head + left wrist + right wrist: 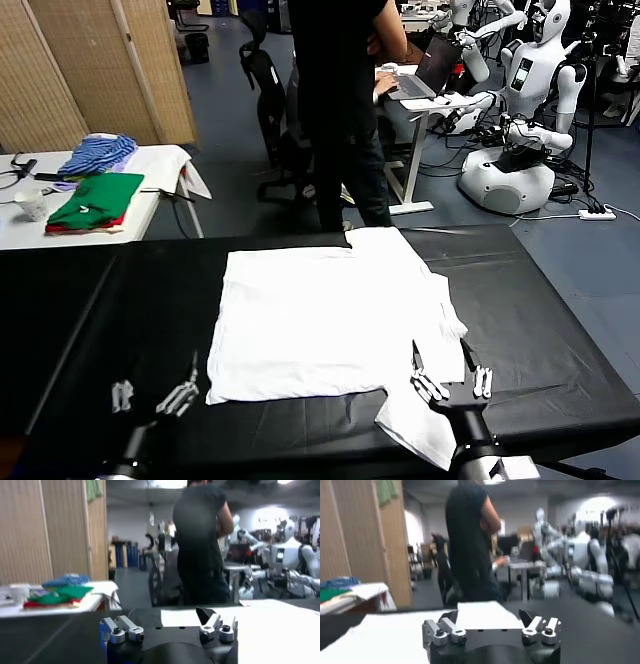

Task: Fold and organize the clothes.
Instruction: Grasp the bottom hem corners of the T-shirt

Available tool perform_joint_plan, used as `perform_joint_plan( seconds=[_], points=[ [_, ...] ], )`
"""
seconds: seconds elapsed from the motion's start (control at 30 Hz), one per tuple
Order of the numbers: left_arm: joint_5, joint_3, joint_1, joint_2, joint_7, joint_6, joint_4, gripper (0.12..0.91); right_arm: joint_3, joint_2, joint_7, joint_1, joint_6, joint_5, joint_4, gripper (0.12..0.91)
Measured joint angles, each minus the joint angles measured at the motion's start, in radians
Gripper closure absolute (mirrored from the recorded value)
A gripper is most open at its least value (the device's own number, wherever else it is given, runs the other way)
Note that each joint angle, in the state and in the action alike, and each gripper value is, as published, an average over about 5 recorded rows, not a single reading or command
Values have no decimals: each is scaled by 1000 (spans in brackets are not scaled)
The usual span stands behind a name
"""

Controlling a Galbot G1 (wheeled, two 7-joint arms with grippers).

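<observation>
A soft white T-shirt [325,320] lies spread flat, plain side up, on the smooth black table [540,330], one sleeve trailing toward the near edge. The left gripper [153,396] hovers just beside its near left corner, jaws wide apart and empty. The right gripper [450,378] stands over the near sleeve, likewise spread, holding nothing.

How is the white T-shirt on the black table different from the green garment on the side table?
The white T-shirt lies spread open and flat; the green garment is folded into a compact rectangle. The T-shirt lies on the black table near both open grippers, left and right; the green garment rests on a pile on the white side table, far from them. Neither is held.
</observation>
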Motion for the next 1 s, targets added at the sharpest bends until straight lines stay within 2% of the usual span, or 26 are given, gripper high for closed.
perform_joint_plan(
  seconds=[0.23, 0.43, 0.63, 1.0],
  points=[
    [1, 24, -11, 10, -14, 92, 31, 123, -11, 9, 75, -24, -67, 73, 12, 118],
    [44, 33, -20, 28, 12, 84, 64, 123, -10, 20, 106, -43, -72, 91, 12, 118],
    [83, 48, -31, 30, 32, 80, 88, 123, -19, 25, 141, -54, -128, 99, 17, 118],
    [10, 61, -30, 29, -17, 169, 86, 123, -25, 27, 157, -61, -210, 114, 19, 118]
  ],
)
